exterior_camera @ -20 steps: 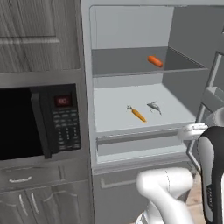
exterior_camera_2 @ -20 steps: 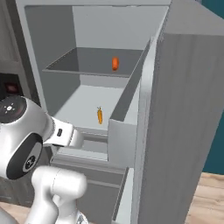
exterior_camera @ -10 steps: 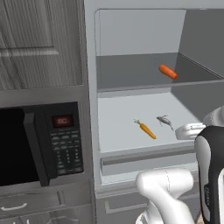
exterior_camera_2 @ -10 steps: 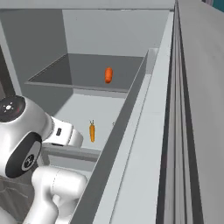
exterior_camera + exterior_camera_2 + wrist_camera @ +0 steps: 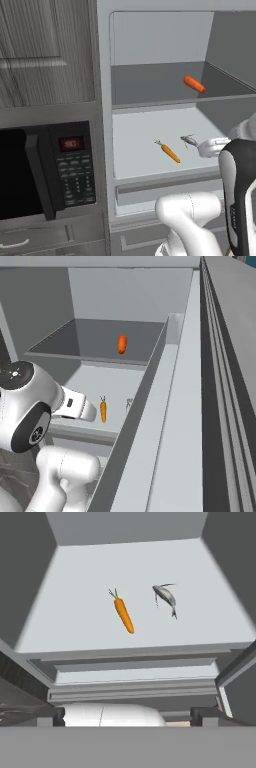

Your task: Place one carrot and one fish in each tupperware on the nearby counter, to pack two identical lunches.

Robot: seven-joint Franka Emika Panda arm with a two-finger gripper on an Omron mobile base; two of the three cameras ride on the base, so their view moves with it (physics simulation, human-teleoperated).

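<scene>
**Orange carrots both unpicked, packing not begun**

You've got one carrot [image 5: 123, 614] beside the fish [image 5: 165, 597] on the lower fridge shelf [image 5: 75, 572], another carrot [image 5: 194, 84] above. Gripper [image 5: 127, 714] gapes wide, holding nothing. Every item awaits.

The microwave [image 5: 45, 172] left of the fridge shelves was cut off by the left base view's left edge. The fish [image 5: 128, 403] beside the lower carrot [image 5: 103, 409] was too small to make out in the right base view, its far end hidden behind the fridge door [image 5: 165, 421].
</scene>
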